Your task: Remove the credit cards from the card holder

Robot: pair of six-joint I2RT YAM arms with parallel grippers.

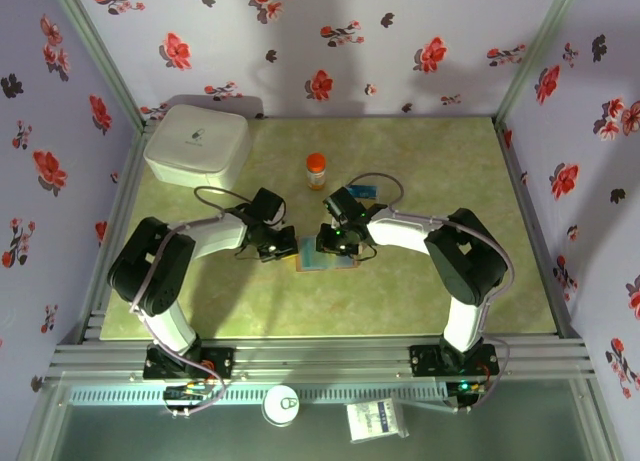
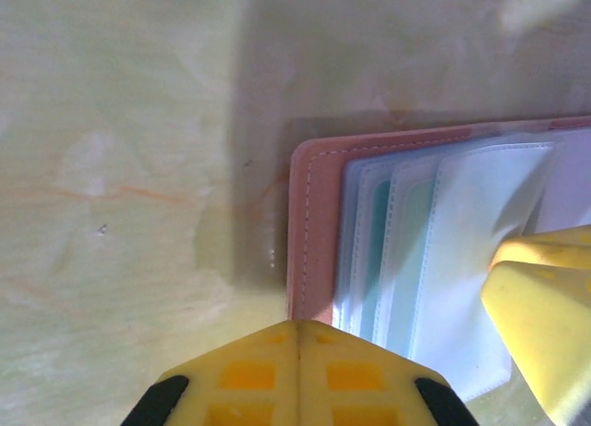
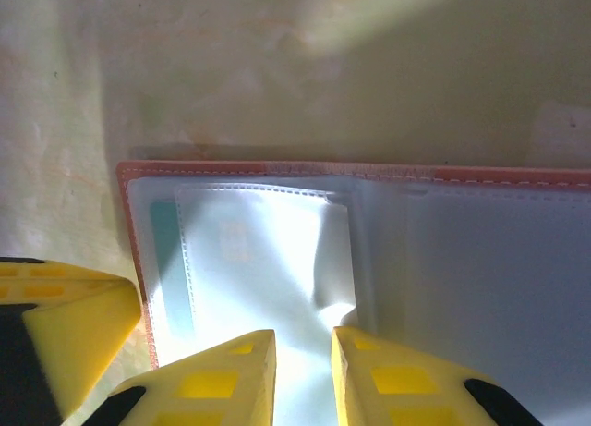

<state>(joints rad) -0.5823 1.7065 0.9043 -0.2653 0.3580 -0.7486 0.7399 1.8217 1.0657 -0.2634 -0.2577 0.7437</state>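
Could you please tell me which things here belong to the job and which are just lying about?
Job: card holder; teal card in its sleeve.
Lying about: white box; orange-capped bottle; white packet.

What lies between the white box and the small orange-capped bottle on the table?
Nothing lies there. In the top external view, the stretch of green table between the white box and the orange-capped bottle is bare.

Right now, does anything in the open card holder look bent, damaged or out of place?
One clear sleeve of the card holder is buckled beside the jaws of the right gripper: its edge curls up instead of lying flat.
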